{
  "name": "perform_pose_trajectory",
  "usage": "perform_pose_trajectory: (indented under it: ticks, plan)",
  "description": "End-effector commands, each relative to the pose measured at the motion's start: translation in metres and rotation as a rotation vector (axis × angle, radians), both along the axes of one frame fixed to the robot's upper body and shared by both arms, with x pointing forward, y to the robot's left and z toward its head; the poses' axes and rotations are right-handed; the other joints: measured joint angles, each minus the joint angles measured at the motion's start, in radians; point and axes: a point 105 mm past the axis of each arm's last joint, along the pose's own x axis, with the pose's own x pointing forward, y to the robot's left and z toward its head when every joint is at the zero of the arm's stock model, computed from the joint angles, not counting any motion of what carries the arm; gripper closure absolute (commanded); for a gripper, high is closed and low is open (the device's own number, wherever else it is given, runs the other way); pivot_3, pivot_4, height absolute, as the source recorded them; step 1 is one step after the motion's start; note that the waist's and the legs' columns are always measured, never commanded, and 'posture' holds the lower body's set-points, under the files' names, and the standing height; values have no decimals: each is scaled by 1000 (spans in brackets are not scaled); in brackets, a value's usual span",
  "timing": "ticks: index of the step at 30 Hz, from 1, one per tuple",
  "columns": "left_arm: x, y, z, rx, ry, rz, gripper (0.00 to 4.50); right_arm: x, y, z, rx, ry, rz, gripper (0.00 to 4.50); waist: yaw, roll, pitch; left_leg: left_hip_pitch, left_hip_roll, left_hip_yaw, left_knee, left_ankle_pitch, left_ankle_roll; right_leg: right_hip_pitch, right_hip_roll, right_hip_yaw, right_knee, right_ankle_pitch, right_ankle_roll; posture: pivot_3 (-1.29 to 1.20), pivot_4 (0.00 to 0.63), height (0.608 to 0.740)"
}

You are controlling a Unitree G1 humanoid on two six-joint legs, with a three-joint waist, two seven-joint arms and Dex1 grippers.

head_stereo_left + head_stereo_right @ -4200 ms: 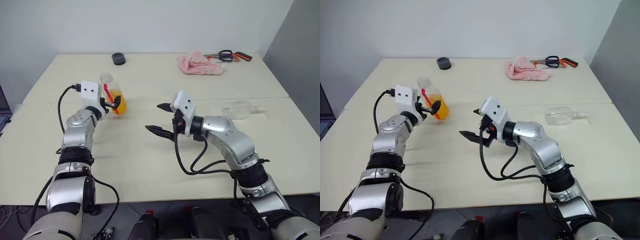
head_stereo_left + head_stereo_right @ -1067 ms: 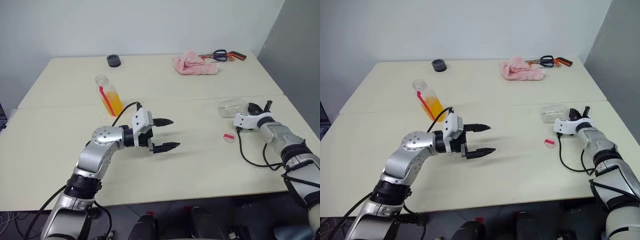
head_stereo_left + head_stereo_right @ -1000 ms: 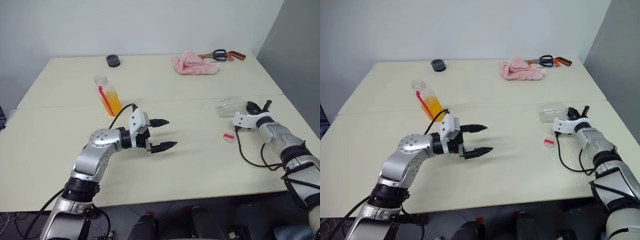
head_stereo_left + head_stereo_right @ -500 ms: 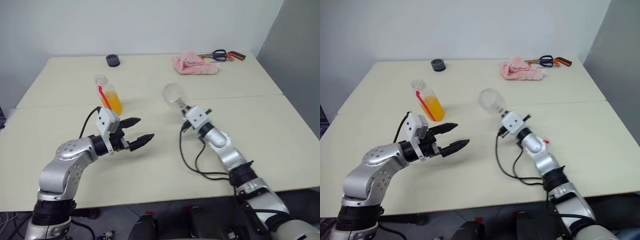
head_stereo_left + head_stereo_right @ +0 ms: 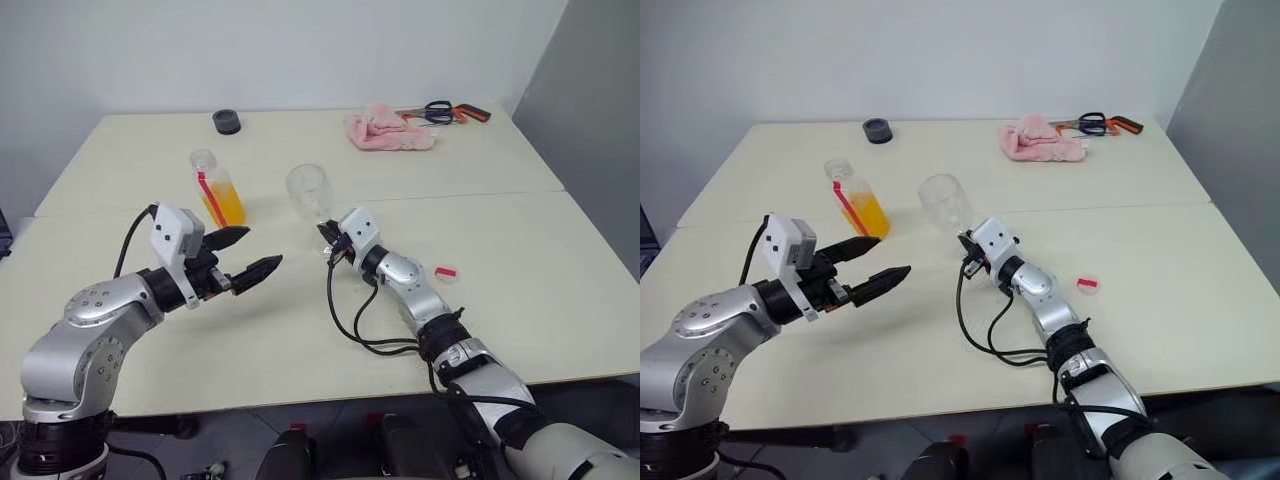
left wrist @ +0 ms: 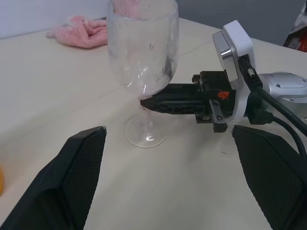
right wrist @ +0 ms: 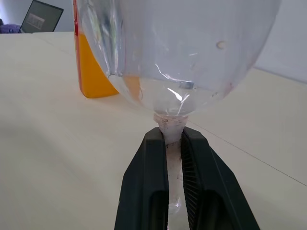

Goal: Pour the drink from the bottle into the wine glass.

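The wine glass (image 5: 308, 188) stands upright near the table's middle, its foot (image 6: 145, 139) seemingly resting on the tabletop. My right gripper (image 5: 324, 233) is shut on its thin stem (image 7: 171, 128), just under the empty bowl. To the glass's left stands the bottle (image 5: 216, 189), uncapped, with a red stripe and the orange drink (image 7: 93, 69) filling its lower half. My left gripper (image 5: 262, 247) hangs open in front of the bottle, short of the glass, holding nothing; its fingers (image 6: 79, 179) point toward the glass.
A small red-and-white cap (image 5: 446, 273) lies on the table to the right of my right arm. At the far edge are a pink cloth (image 5: 389, 130), scissors (image 5: 446, 108) and a black round object (image 5: 227, 121). A seam (image 5: 500, 195) crosses the tabletop.
My right gripper has carried the glass from the right side of the table to the middle and turned it from lying to upright. The open left gripper has drawn back to the left.
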Motion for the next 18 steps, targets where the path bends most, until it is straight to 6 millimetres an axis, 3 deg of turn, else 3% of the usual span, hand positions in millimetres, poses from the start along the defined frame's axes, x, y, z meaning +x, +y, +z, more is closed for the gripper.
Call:
perform_pose_trajectory:
  ticks: [1, 18]
  plan:
    - [-1, 5, 18, 14, -72, 5, 0, 0, 3, -5, 0, 24, 14, 4383, 0, 0, 0, 0, 1, 0, 0, 0, 0, 0, 0, 0, 0, 0, 0, 0, 150, 740]
    - [7, 3, 18, 45, -153, -82, 0, -2, 7, -6, 1, 49, 53, 4383, 0, 0, 0, 1, 8, 0, 0, -2, -1, 0, 10, 0, 0, 3, -5, 0, 150, 740]
